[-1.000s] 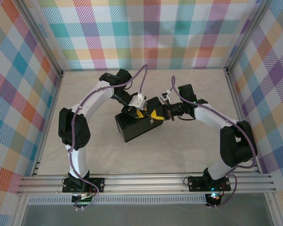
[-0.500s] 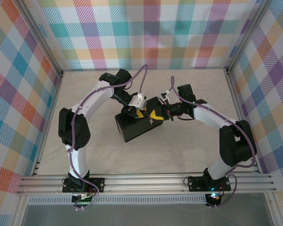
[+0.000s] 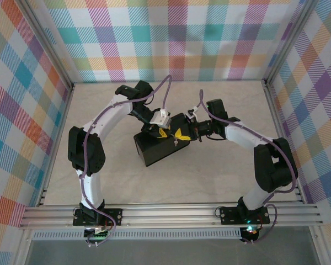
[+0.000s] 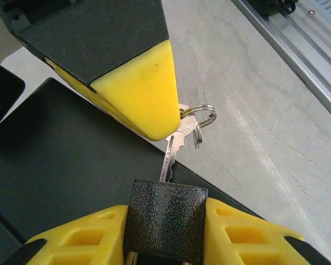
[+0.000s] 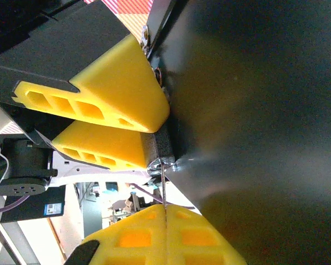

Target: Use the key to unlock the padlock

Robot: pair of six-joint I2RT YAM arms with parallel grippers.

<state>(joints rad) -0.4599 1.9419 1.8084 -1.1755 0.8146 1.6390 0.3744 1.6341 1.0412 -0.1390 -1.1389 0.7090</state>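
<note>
now the left gripper (image 4: pixel 164 238) clamps the padlock (image 4: pixel 166 212), right gripper (image 5: pixel 165 234) pinches the key (image 4: pixel 171 152), tip against it.

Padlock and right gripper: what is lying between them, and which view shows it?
The key: its bare blade runs from the shut right gripper into the padlock. The left wrist view shows it.

likely lab: plaid-walled test cell (image 3: pixel 182 38)
</note>
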